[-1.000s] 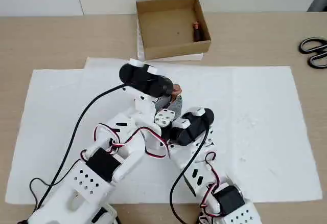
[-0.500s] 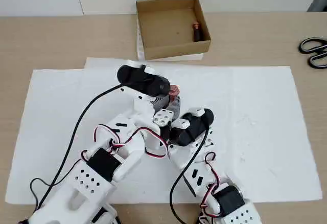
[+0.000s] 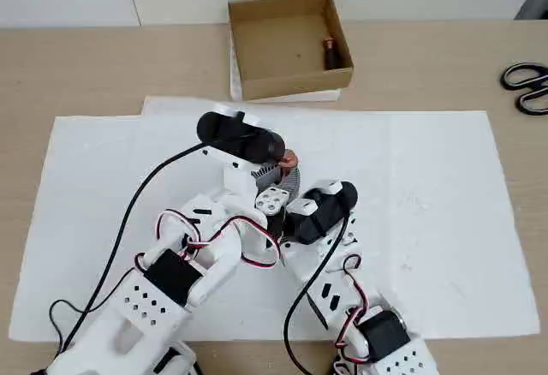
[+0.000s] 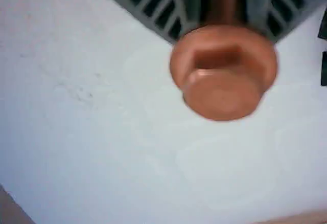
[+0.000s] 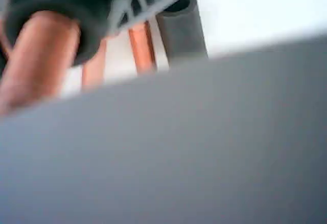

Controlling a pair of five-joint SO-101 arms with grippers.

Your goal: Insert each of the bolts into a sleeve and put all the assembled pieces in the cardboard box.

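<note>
My left gripper [image 3: 279,170] hangs over the middle of the white paper, shut on a copper bolt [image 3: 290,159]. The left wrist view has the bolt's head [image 4: 223,76] sticking out past the grey ribbed fingers [image 4: 145,1]. My right gripper [image 3: 287,189] sits right against it from the near side. In the right wrist view a black sleeve [image 5: 48,14] rings a copper shaft [image 5: 33,63] close up. Behind them a second black sleeve [image 5: 181,27] and another copper bolt [image 5: 142,47] lie on the paper. The cardboard box [image 3: 295,82] stands at the back, with one assembled piece [image 3: 329,52] inside.
White paper [image 3: 428,212] covers most of the wooden table. Scissors [image 3: 527,86] lie at the far right edge. A white slab [image 3: 291,97] pokes out under the box. A blurred grey body [image 5: 179,147] blocks much of the right wrist view.
My left gripper and its bolt have shifted slightly toward the near side, closer to the right gripper. The right arm has hardly moved.
</note>
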